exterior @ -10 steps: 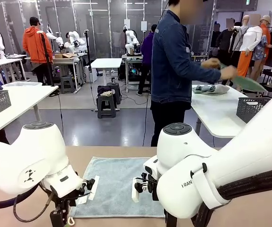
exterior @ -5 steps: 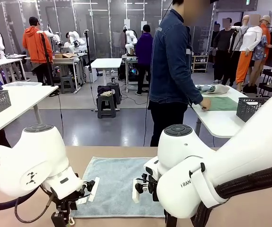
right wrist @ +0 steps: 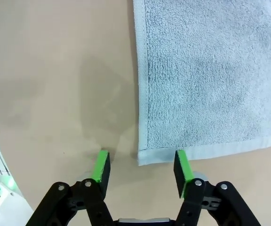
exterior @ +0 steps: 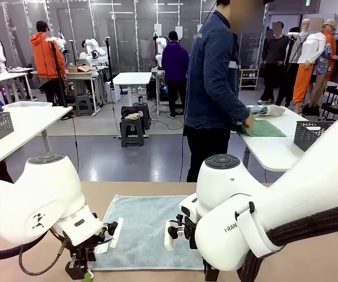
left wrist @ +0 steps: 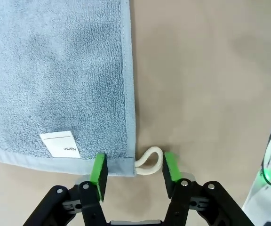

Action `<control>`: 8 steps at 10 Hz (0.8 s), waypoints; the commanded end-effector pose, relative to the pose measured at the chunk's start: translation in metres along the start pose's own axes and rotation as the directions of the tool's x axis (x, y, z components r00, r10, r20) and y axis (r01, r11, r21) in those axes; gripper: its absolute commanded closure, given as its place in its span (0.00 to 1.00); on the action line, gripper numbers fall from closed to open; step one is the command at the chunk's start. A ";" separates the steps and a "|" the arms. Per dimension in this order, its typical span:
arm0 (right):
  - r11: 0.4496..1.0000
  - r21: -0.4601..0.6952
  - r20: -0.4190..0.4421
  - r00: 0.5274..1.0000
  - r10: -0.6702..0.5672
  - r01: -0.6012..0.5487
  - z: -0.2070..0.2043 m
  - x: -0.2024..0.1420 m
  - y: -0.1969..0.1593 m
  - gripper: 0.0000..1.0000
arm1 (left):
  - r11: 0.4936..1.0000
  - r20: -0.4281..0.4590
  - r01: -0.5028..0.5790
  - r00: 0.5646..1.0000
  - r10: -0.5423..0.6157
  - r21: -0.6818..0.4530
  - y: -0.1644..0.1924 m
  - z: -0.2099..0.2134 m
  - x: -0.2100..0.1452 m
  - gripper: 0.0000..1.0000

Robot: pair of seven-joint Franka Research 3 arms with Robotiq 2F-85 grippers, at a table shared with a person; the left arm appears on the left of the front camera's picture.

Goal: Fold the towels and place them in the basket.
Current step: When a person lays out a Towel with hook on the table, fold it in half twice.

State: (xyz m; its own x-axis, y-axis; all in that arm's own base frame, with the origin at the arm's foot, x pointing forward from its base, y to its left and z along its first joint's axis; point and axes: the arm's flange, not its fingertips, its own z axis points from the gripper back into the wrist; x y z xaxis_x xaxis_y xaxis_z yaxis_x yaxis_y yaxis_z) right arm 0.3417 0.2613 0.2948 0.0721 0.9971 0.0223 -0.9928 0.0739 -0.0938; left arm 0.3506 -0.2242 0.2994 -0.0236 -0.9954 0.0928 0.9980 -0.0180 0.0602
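The word "Name" is printed beside a thin ruled line on the white tag, which is sewn near the corner of the light blue towel; it is seen askew in the left wrist view. The letters "RAN", part of a longer word, are read on the white casing of the right arm.

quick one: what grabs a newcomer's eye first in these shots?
The light blue terry towel lies flat on the tan table, with the left gripper and right gripper each straddling a near corner, jaws apart. Beyond, a person in a denim jacket has a hand on a green towel on a white table beside a dark grey lattice basket.
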 end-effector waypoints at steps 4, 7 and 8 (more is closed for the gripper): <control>1.000 -0.004 0.027 1.000 0.000 0.000 -0.002 -0.003 -0.004 0.48 | 0.999 -0.028 0.022 0.999 -0.021 0.038 0.002 -0.005 0.000 0.54; 1.000 -0.006 0.029 1.000 0.000 0.001 -0.002 -0.004 -0.006 0.48 | 0.999 -0.023 0.023 0.999 -0.023 0.041 0.005 -0.006 0.001 0.54; 1.000 0.000 0.031 1.000 0.001 -0.001 -0.001 -0.004 -0.006 0.48 | 0.998 -0.033 0.029 0.999 -0.027 0.049 0.005 -0.007 0.001 0.57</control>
State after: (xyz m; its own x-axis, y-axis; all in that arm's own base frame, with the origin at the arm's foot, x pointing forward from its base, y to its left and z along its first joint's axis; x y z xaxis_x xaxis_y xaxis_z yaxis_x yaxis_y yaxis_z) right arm 0.3453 0.2590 0.2945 0.0809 0.9962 0.0312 -0.9913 0.0837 -0.1015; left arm 0.3518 -0.2238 0.2994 -0.0532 -0.9960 0.0722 0.9958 -0.0475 0.0781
